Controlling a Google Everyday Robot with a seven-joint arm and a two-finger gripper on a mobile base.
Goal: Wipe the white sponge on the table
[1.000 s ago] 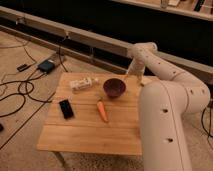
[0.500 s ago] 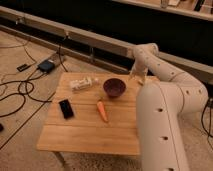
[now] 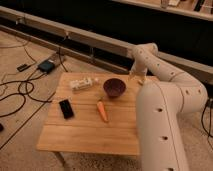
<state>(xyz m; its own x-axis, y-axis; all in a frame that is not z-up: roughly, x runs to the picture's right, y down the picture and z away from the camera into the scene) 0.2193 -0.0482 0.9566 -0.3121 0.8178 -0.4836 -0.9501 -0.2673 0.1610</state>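
Observation:
The white sponge (image 3: 83,83) is a small cream elongated block lying near the far right edge of the table (image 3: 85,130), a small table with a light wooden plank top. My gripper (image 3: 136,76) hangs from the white arm over the table's far right edge, to the right of the dark bowl (image 3: 114,87) and close to the sponge. The arm's wrist covers most of the gripper. The orange carrot (image 3: 102,111) lies in the middle of the table.
A flat black phone-like rectangle (image 3: 66,108) lies on the table's left side. My large white arm (image 3: 165,125) covers the table's right side. Cables (image 3: 20,92) and a small dark box (image 3: 46,66) lie on the floor at the left. A low wall runs behind.
The arm's upper section has barely moved. The objects on the table have not moved.

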